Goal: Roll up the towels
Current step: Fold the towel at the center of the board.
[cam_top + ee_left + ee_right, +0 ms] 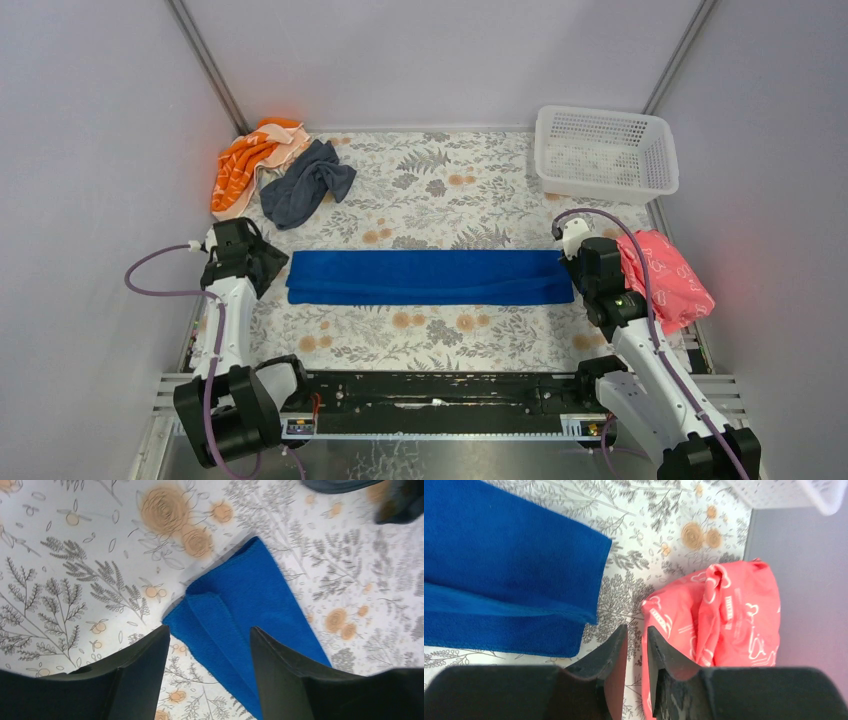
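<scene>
The blue towel lies flat on the floral table, folded into a long strip running left to right. My left gripper is at its left end. In the left wrist view the jaws stand wide open and empty, low over the folded corner of the blue towel. My right gripper is just past the towel's right end. Its jaws are nearly closed with a thin gap and hold nothing, beside the blue towel. The dark grey towel lies crumpled at the back left.
An orange striped cloth lies in the back left corner by the grey towel. A white plastic basket stands at the back right. A pink printed cloth lies by the right wall, right next to my right gripper.
</scene>
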`<state>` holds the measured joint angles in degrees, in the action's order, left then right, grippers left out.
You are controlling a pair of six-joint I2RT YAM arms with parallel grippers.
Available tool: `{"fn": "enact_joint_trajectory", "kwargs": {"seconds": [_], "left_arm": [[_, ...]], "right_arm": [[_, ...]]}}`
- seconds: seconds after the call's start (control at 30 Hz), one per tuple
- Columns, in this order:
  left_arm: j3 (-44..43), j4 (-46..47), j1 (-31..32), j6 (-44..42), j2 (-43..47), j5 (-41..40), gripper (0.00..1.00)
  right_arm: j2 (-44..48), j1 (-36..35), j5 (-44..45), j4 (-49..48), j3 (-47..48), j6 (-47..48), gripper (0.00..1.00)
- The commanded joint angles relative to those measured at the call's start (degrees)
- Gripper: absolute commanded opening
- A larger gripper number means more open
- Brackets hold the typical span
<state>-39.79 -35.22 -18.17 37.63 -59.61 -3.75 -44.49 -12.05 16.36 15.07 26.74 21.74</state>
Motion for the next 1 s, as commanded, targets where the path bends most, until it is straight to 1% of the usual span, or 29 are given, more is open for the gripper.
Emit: {"fn": "enact_joint_trajectory", "kwargs": {"seconds": [0.0, 0.13, 0.2, 0.3, 0.4, 0.43, 0.5, 0.6, 0.73, 0.87, 0.97], "left_arm": [[-4.27, -2.32, -0.57, -2.23, 2.16, 3.16, 0.61], [-7.67, -3.10, -0.63, -4.86, 2.88, 6.37, 0.66], [-9.20, -3.03, -0.51, -5.48, 2.48, 8.70, 0.70], [-10.48, -1.24, 0.38, -5.11, 0.47, 13.63, 0.71], [-10.80, 2.12, 2.96, -4.24, -4.57, 17.52, 0.72], [-11.10, 2.92, 4.58, -3.97, -6.64, 17.59, 0.72], [-12.12, 4.67, 8.00, -3.30, -10.47, 16.59, 0.73], [-13.09, 7.76, 11.47, -2.58, -15.63, 15.35, 0.74], [-14.33, 10.26, 12.17, -2.92, -22.82, 14.38, 0.73], [-16.04, 11.14, 12.11, -3.87, -31.42, 13.01, 0.70], [-17.67, 11.25, 12.13, -3.98, -36.83, 13.46, 0.69]], "right_arm": [[1.80, -0.43, -0.53, 2.25, 5.96, 1.71, 0.29], [0.90, -0.43, -1.12, 5.18, 9.93, -0.38, 0.33], [0.81, -0.47, -3.09, 5.44, 11.42, -1.88, 0.37], [-0.54, -0.44, -7.36, 4.68, 13.75, -8.04, 0.42], [-4.88, -0.43, -12.06, 4.00, 15.95, -15.65, 0.45], [-6.86, -0.44, -12.09, 3.80, 16.68, -18.61, 0.46], [-11.67, -0.45, -9.00, 3.98, 18.29, -24.45, 0.47], [-18.45, -0.27, -7.10, 3.08, 19.67, -30.17, 0.48], [-24.25, 1.20, -5.41, -3.05, 16.83, -35.33, 0.49], [-30.24, 2.08, -2.42, -8.00, 14.81, -39.29, 0.49], [-34.63, 3.90, -3.96, -10.44, 14.82, -40.94, 0.49]]}}
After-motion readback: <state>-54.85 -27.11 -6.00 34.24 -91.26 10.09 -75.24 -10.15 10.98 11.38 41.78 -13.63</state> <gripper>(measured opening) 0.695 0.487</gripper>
